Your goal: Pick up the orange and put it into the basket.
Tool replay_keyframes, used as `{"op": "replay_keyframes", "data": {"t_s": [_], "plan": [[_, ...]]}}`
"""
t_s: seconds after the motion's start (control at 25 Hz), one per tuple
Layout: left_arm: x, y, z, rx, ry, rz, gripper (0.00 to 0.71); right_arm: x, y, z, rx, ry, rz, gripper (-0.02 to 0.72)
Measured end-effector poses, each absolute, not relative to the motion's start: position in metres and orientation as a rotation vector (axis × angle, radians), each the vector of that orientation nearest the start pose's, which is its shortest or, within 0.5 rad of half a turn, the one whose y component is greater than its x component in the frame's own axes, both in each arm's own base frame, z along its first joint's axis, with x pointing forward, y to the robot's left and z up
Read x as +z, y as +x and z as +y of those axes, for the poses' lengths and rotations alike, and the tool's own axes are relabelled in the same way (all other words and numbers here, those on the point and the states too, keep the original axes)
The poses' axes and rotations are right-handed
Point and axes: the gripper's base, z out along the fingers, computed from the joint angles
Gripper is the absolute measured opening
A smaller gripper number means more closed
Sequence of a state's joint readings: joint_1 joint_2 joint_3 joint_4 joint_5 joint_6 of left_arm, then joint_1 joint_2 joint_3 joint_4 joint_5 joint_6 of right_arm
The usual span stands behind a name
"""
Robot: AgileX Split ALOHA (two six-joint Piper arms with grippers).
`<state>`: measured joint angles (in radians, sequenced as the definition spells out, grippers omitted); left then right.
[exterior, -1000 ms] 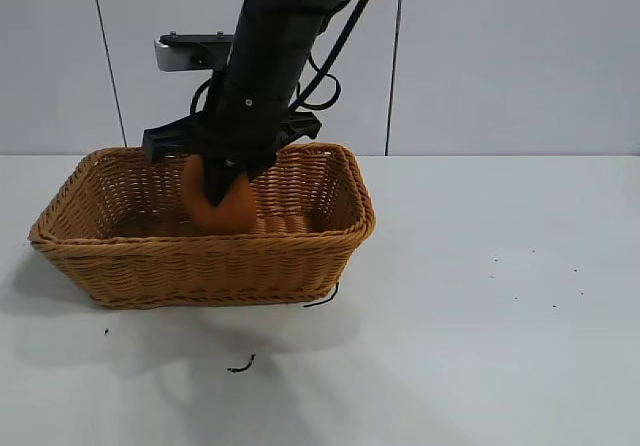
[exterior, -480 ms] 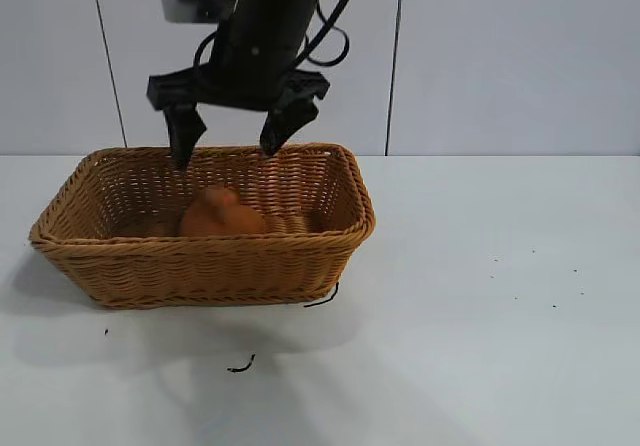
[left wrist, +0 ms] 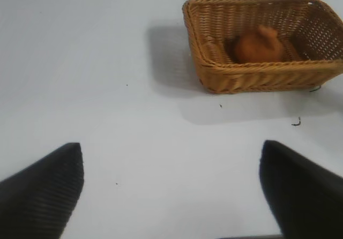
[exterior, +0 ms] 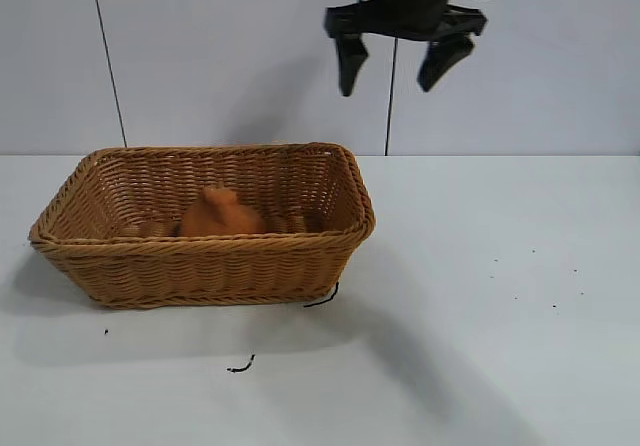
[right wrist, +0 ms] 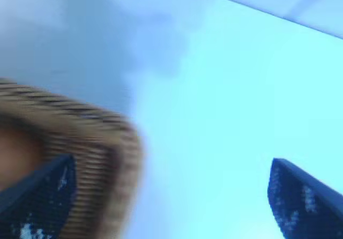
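The burnt-orange orange [exterior: 220,216] lies inside the tan wicker basket [exterior: 200,266] at the table's left, its knob pointing up. My right gripper [exterior: 388,86] hangs open and empty high above the basket's right end, well clear of it. In the right wrist view the basket's rim [right wrist: 91,142] shows blurred beside the open right gripper [right wrist: 171,196]. In the left wrist view the basket [left wrist: 257,78] with the orange [left wrist: 258,46] sits far off. The left gripper [left wrist: 171,191] is open and empty above bare table, and it is out of the exterior view.
The white table [exterior: 480,316] stretches right of the basket. A dark scrap [exterior: 240,366] lies in front of the basket and another [exterior: 322,298] at its right front corner. A grey panelled wall stands behind.
The right gripper let go of the orange in the basket, opened, then rose and swung up to the right. The orange stays lying in the basket.
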<state>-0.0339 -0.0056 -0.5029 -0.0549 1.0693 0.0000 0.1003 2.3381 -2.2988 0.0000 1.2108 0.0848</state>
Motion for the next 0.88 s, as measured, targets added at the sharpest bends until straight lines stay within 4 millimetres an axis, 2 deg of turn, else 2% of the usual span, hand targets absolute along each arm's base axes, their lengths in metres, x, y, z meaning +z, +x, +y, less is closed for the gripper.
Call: {"op": "replay_keyframes", "data": {"t_s": [0.12,0.24,0.36,0.44,0.52,0.64,0.88], "plan": [[0.277,-0.007,-0.004,-0.087,0.038,2.044,0.639,0.248,0.508,0.036,0.044,0.022,2.74,0.694],[0.277,-0.007,-0.004,-0.087,0.038,2.044,0.639,0.244,0.504,0.035,0.051,0.029,2.765,0.694],[0.277,-0.007,-0.004,-0.087,0.038,2.044,0.639,0.242,0.493,0.035,0.055,0.032,2.81,0.694],[0.277,-0.007,-0.004,-0.087,0.038,2.044,0.639,0.243,0.478,0.034,0.054,0.034,2.848,0.694],[0.277,-0.007,-0.004,-0.087,0.038,2.044,0.639,0.252,0.458,0.033,0.064,0.035,2.873,0.694],[0.277,-0.007,-0.004,-0.087,0.038,2.044,0.639,0.263,0.418,0.031,0.069,0.031,2.926,0.694],[0.277,-0.007,-0.004,-0.087,0.038,2.044,0.639,0.279,0.311,0.024,0.06,0.002,3.009,0.695]]}}
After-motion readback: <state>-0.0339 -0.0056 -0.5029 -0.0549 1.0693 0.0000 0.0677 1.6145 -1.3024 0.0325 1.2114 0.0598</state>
